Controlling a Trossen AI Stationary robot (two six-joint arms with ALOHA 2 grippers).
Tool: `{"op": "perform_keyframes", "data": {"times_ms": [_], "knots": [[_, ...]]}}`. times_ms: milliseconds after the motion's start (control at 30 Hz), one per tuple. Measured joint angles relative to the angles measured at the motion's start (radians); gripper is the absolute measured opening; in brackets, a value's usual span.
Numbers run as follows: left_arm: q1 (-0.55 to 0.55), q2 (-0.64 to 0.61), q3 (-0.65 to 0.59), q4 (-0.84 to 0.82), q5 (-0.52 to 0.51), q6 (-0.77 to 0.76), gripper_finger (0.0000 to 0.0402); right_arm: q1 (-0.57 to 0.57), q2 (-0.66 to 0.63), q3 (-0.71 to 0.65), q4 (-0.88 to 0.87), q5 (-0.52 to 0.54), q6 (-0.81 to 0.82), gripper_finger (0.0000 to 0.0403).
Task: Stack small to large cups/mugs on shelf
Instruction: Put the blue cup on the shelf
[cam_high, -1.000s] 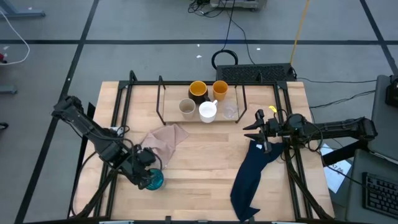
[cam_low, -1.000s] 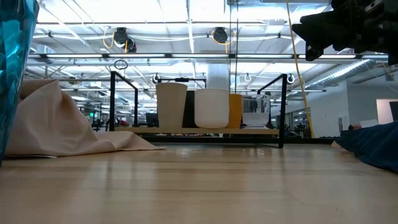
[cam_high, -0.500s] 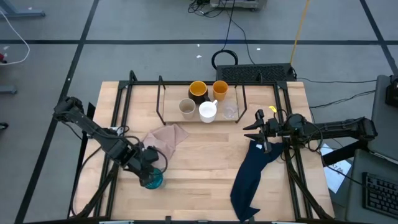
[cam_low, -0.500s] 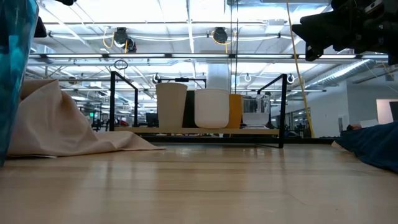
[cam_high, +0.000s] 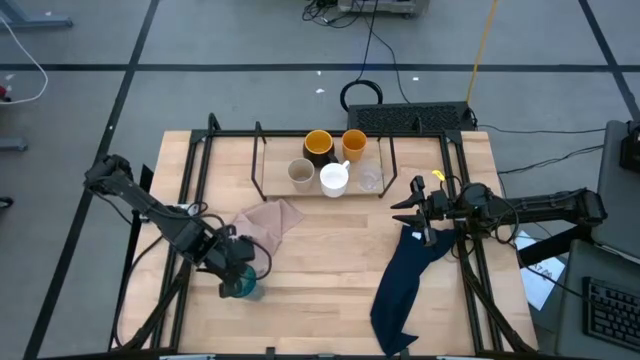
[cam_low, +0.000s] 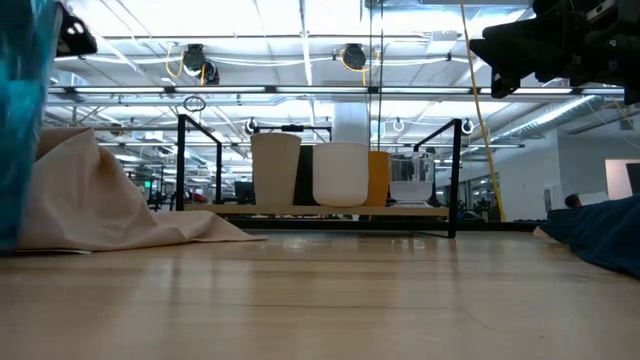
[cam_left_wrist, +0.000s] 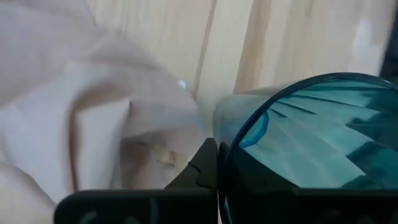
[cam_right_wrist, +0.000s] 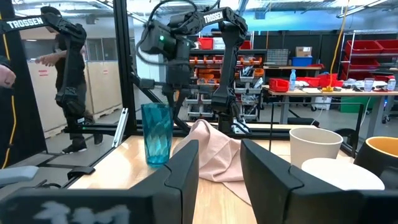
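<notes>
Teal glass (cam_high: 246, 287): it is standing upright on the table (cam_high: 320, 290), near the front left part, just beside the pink cloth (cam_high: 268, 225).
Left hand (cam_high: 236, 272): it is sitting right at the teal glass. It is pinching the rim of the glass, with one finger (cam_left_wrist: 202, 168) outside the wall.
Shelf (cam_high: 325, 190): the thin black rack is standing at the back middle of the table.
Beige cup (cam_high: 301, 174): it is standing on the shelf, on the left of the front row.
White mug (cam_high: 333, 179): it is standing just beside the beige cup.
Tiny clear cup (cam_high: 371, 179): it is standing on the right of the front row.
Orange-yellow mug (cam_high: 319, 146): it is standing in the back row.
Small orange cup (cam_high: 354, 145): it is standing just beside the orange-yellow mug.
Navy cloth (cam_high: 405, 285): it is lying on the right part of the table, reaching down to the front edge.
Right hand (cam_high: 413, 208): it is hanging over the top end of the navy cloth. Its fingers (cam_right_wrist: 186, 171) are partly open and are holding nothing.
Person (cam_right_wrist: 68, 74): someone is standing in the room behind the table.
</notes>
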Motion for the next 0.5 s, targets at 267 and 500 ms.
{"op": "perform_keyframes", "data": {"times_ms": [267,500], "knots": [[0.011,-0.075,0.086,-0.030,-0.087,0.135,0.0005,0.000,0.000,0.000,0.000,0.000,0.000,0.0110],[0.056,-0.092,0.299,-0.246,-0.241,0.267,0.0005,0.000,0.000,0.000,0.000,0.000,0.000,0.0110]]}}
